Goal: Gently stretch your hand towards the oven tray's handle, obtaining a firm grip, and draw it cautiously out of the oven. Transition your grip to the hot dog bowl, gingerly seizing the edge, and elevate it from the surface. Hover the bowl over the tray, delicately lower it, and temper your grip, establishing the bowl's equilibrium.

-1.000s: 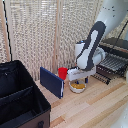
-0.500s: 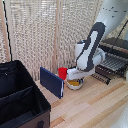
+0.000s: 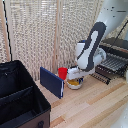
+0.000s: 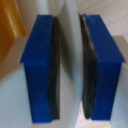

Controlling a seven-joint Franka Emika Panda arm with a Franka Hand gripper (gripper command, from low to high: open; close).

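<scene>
Hot dog bowl (image 3: 75, 83) sits on the tabletop (image 3: 95, 107) directly under the pincer (image 4: 69, 70), red cup (image 3: 62, 73) just beside it. Wrist view: blue fingers (image 4: 42, 65) pinch the bowl's thin white rim. Oven tray (image 3: 113, 65) is pulled out of the oven (image 3: 116, 47), well apart from the pincer.

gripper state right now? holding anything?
Gripper: closed on the white rim of the hot dog bowl; the wrist view shows the rim pinched between both pads.
</scene>
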